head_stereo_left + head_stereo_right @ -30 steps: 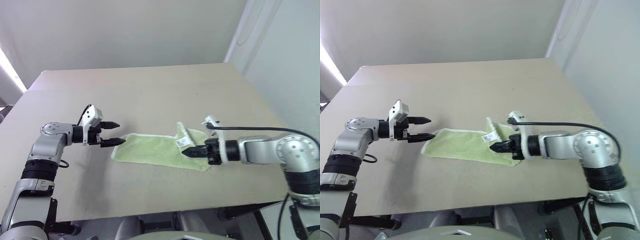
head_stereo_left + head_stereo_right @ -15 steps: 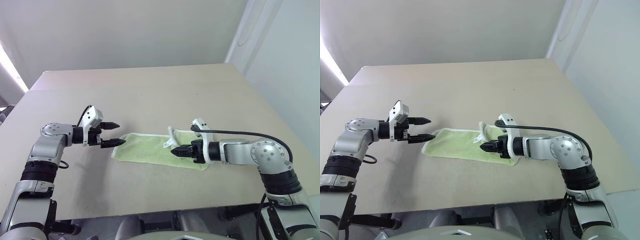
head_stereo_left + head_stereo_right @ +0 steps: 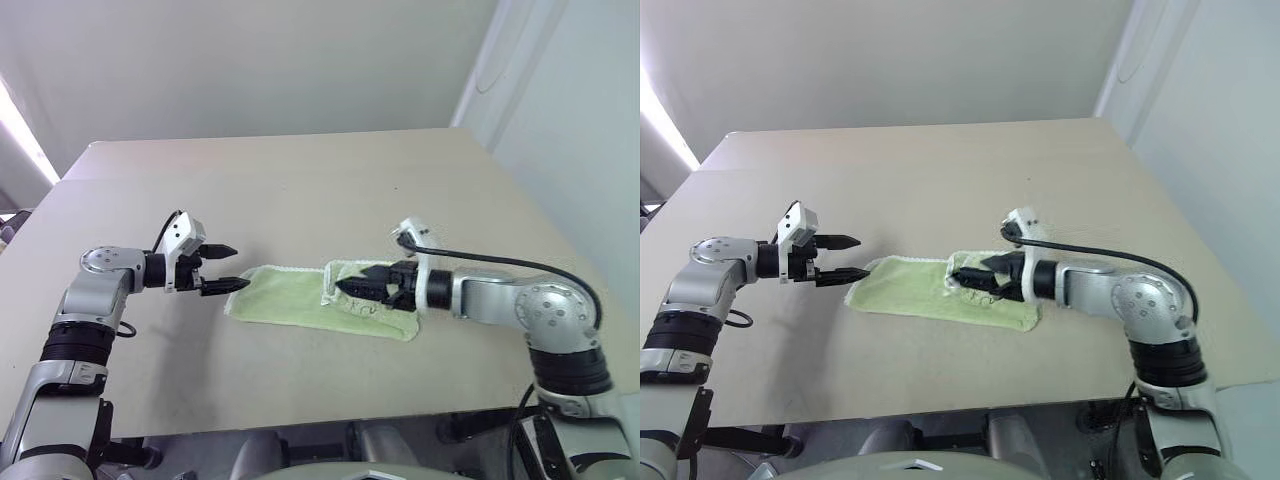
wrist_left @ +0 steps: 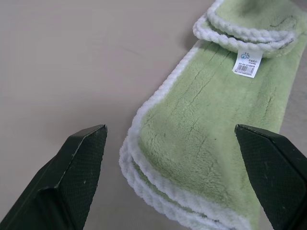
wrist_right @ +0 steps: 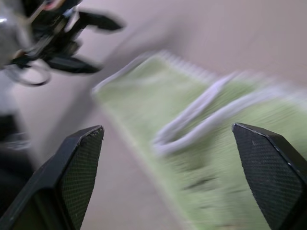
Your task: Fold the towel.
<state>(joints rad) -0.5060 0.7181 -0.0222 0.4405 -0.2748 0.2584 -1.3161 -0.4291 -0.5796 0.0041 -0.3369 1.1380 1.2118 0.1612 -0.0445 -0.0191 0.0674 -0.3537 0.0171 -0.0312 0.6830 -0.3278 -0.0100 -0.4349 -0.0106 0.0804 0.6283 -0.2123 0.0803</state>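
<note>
Both grippers' fingers released: left gripper [image 3: 228,268], right gripper [image 3: 352,287]. Flipped towel [image 3: 300,298] end sat loose; might spring open on worktop [image 3: 300,180].

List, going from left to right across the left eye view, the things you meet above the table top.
Left gripper → bare left part of the light green towel → flap folded over on the towel → right gripper.
</note>
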